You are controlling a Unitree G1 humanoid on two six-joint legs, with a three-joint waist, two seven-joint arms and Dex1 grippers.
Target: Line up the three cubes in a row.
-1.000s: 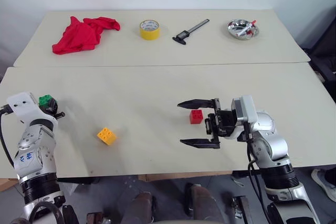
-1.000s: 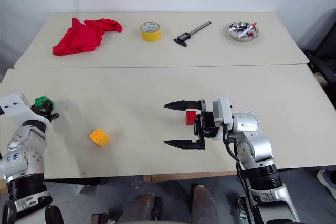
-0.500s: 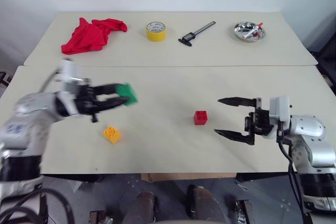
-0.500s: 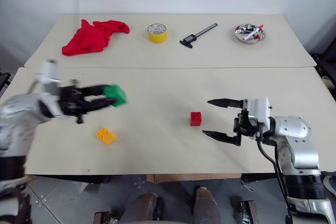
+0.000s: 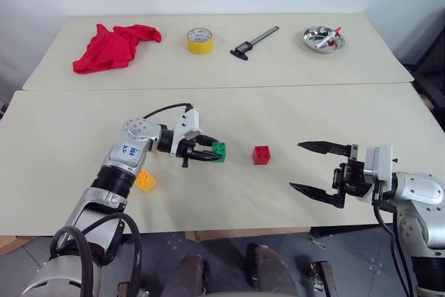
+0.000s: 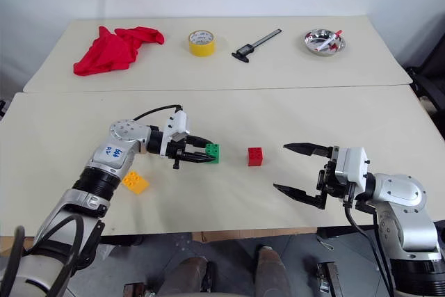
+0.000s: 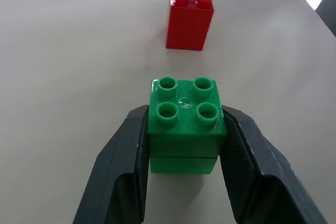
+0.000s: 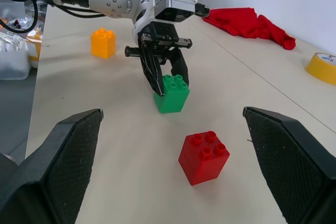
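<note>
I count two cream tables: the far table [image 5: 278, 67] behind and the near table [image 5: 62, 137] in front, edges butted together. On the far one lie four things, one of each: a crumpled red cloth [image 5: 111, 45], a yellow tape roll [image 5: 199, 39], a black caliper [image 5: 250, 41] and a small steel dish [image 5: 320, 38] with something red and white in it that I can't make out.

On the near table I see my two arms and three studded cubes. My left gripper [image 5: 213, 153] reaches in level from the left and is clamped on the green cube [image 5: 219, 151], one black finger [image 7: 123, 174] pressed against each side, studs up. In the right wrist view the green cube's base looks to sit on the tabletop, though I can't be sure it bears on it. My right gripper [image 5: 316, 170] sits well to the right, pointing left, jaws spread wide and holding nothing.

The red cube [image 5: 261, 155] stands upright just beside the green one, on its right, with a small gap between them and the two roughly level with each other. The orange-yellow cube [image 5: 144, 181] lies apart to the left and nearer me, beside my left forearm, turned at an angle to the other two.
</note>
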